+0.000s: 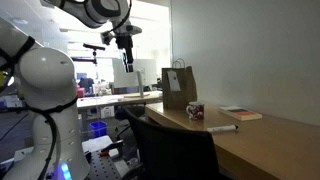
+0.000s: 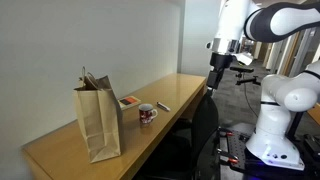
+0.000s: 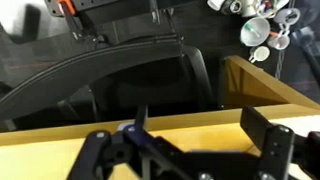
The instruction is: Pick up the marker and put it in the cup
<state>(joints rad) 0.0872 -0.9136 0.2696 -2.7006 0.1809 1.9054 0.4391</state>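
Observation:
The marker (image 1: 222, 128), a slim white stick with a dark end, lies flat on the wooden table; it also shows in an exterior view (image 2: 163, 105). The cup (image 1: 195, 111), a small red-and-white mug, stands upright between the marker and a paper bag in both exterior views (image 2: 147, 115). My gripper (image 1: 125, 57) hangs high in the air off the table's edge, well away from both (image 2: 216, 76). In the wrist view its fingers (image 3: 185, 150) are spread wide with nothing between them. Marker and cup are out of the wrist view.
A tall brown paper bag with handles (image 1: 178, 88) stands by the cup (image 2: 98, 122). A red-and-white book (image 1: 242, 113) lies near the wall (image 2: 130, 101). A black office chair (image 1: 170, 150) sits at the table's front edge (image 3: 130, 85). A white wall backs the table.

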